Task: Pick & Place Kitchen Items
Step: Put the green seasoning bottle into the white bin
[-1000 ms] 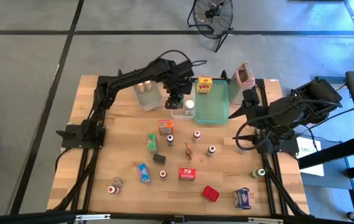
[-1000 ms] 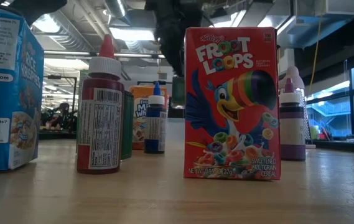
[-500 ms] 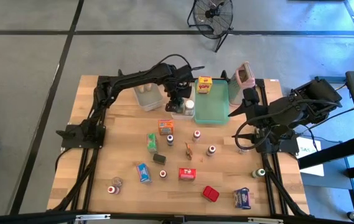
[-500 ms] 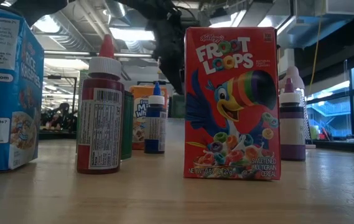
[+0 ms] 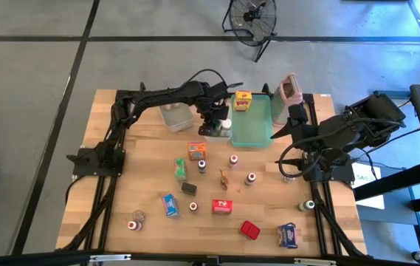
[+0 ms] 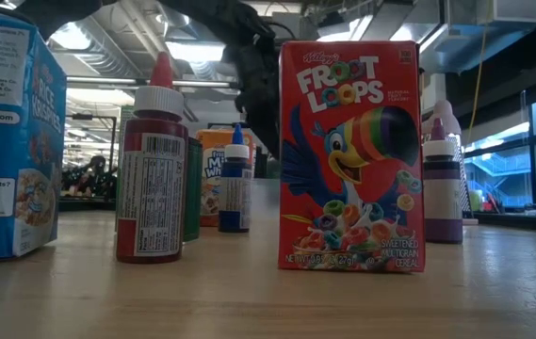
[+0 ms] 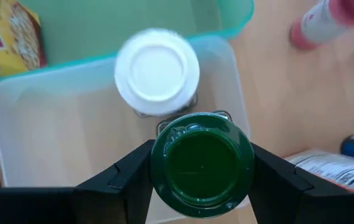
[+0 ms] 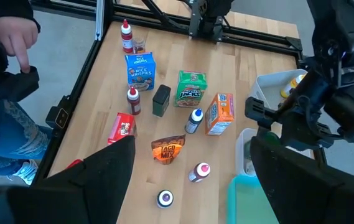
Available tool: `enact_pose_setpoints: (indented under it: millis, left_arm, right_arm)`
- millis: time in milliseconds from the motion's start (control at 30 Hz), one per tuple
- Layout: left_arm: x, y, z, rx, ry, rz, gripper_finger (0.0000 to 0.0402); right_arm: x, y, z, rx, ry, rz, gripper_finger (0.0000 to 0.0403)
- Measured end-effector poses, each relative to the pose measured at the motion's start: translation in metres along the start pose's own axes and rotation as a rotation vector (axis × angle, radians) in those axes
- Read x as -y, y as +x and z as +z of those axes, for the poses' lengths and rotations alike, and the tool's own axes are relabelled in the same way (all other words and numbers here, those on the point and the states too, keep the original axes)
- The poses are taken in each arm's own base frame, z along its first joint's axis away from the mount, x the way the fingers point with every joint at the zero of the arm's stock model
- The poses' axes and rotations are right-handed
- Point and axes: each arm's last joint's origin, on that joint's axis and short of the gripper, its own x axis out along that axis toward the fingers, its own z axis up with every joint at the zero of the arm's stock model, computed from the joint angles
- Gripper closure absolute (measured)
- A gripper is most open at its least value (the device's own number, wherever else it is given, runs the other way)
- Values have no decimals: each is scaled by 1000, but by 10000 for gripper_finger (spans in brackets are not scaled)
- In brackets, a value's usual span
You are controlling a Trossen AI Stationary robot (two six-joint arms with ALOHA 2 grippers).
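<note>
My left gripper (image 5: 214, 124) is shut on a green-capped jar (image 7: 201, 165) and stands over a clear bin (image 7: 15, 124) next to the teal tray (image 5: 254, 122). A white-capped jar (image 7: 157, 71) stands upright on the bin's floor, just beyond the green one. A yellow box (image 5: 243, 101) lies in the tray. My right gripper (image 8: 192, 180) hangs open and high near the table's right edge, with nothing between its fingers. In the low view the Froot Loops box (image 6: 350, 155) partly hides the left gripper. My left gripper pinches the jar's green cap (image 7: 158, 163) between its two fingers, one on each side of the cap's rim. The fingers come steeply from above. The jar hangs upright under them, inside the bin's outline. The cap hides its bottom, so I cannot tell whether it rests on the floor.
Small boxes and bottles are scattered over the table's middle and near side: an orange box (image 5: 196, 150), a green box (image 5: 181, 169), a blue box (image 5: 170, 205), a red box (image 5: 222, 206). A second clear bin (image 5: 174, 115) and a pink-rimmed grey container (image 5: 289, 90) stand at the far edge. A person's hand (image 8: 16, 37) shows beside the table.
My left gripper has come down toward the clear bin with the green-capped jar, which has stayed upright in the hold.
</note>
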Motion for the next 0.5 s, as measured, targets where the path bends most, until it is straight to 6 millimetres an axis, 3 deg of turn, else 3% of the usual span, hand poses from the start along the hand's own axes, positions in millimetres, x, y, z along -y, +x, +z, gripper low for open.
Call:
enact_pose_setpoints:
  millis: [500]
  left_arm:
    - [4,9,-2,-27,34,27,198]
  right_arm:
    - [1,0,0,3,-6,-22,82]
